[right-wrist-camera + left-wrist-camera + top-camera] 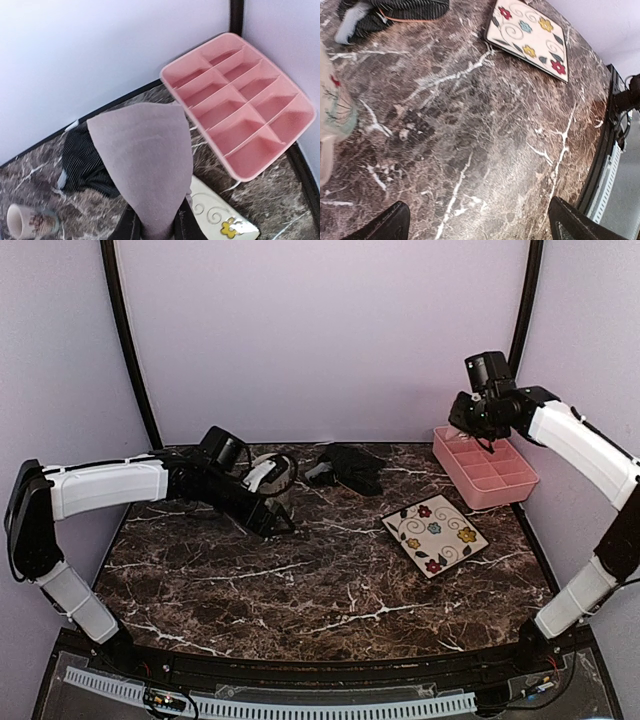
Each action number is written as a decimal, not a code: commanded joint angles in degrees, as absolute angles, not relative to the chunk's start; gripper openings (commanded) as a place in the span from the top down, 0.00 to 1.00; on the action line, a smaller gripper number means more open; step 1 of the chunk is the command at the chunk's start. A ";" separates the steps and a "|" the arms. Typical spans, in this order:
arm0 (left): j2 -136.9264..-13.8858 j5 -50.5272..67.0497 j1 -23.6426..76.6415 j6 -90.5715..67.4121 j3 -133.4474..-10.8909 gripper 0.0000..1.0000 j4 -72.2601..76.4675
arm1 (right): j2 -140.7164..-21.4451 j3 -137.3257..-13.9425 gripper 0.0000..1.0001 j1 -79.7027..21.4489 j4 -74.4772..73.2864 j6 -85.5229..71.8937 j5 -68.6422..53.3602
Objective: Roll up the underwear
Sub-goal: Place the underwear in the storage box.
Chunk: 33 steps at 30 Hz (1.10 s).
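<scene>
Your left gripper hangs low over bare worktop left of centre. Its jaws are spread as wide as they go and grip nothing.

A pale cup sits just beside that wrist, on its far side. In the right wrist view its open mouth shows. The risk there is the arm itself: if you lift or swing carelessly, the wrist can clip the cup and knock it over.

The black underwear lies crumpled at the far centre, unrolled. If you go for it with the wide jaws you may pinch only a top fold, which would bunch it rather than spread it flat.

Your right gripper is high over the pink tray at the far right. Its jaws are nearly together on a grey-mauve flap, and I cannot tell what that flap is. It blocks much of that wrist camera, so reaching down blind could hit the tray wall or the flowered plate near it.
</scene>
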<state>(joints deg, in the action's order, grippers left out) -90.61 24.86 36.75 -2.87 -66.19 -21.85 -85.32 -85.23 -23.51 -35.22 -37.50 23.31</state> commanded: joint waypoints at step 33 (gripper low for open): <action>-84.69 14.61 36.21 -2.95 -58.97 0.01 -18.27 | -124.39 -119.01 1.00 -0.44 -76.41 -75.67 18.88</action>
